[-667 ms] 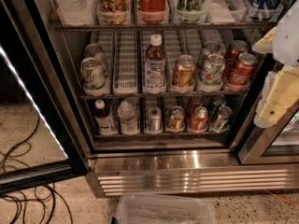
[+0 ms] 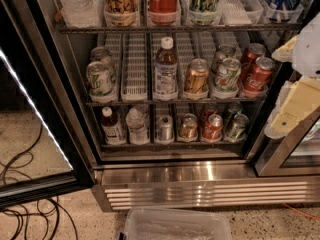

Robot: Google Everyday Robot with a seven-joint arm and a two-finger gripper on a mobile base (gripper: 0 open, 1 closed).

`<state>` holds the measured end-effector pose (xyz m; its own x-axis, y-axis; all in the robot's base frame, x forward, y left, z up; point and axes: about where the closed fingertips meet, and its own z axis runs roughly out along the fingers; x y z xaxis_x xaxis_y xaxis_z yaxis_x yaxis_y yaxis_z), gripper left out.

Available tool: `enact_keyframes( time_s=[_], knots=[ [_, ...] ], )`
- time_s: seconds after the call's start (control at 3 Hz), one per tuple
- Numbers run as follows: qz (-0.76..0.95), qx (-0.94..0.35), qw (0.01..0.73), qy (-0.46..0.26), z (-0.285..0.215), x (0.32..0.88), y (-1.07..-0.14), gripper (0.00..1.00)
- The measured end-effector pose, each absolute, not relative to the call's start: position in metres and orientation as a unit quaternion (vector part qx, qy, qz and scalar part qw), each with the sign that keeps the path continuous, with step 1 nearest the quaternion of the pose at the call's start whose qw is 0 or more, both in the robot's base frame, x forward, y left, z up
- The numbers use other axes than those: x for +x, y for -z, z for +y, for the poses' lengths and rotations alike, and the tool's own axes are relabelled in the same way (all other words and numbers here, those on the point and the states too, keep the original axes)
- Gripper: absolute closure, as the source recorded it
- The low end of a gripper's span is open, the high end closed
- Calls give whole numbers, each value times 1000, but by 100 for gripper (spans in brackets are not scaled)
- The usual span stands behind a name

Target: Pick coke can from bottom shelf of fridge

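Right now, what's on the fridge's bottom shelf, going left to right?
Dark bottle → water bottle → silver can → bronze can → coke can → green-and-silver can. The end effector hangs farther right, higher up.

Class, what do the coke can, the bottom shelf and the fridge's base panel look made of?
Coke can: likely aluminium, glossy red paint, silvery top.
Bottom shelf: dark metal rail, seemingly; pale slotted dividers look plastic.
Base panel: ribbed, reflective, probably stainless steel.
Gripper: at the right edge, cream, matte, perhaps plastic.

Drinks-stocked fridge (image 2: 200, 176) suggests office pantry; gripper (image 2: 299, 103) at right
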<state>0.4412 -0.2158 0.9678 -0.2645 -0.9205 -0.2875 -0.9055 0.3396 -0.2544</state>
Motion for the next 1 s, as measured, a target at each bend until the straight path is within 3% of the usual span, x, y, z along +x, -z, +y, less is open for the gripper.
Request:
enact_keyframes(
  time_s=[0.67,1.0],
  knots=[
    [826,-476,276,-120,-168,425,-871,0],
    [827,-456,305,-122,-161,437,-871,0]
  ],
)
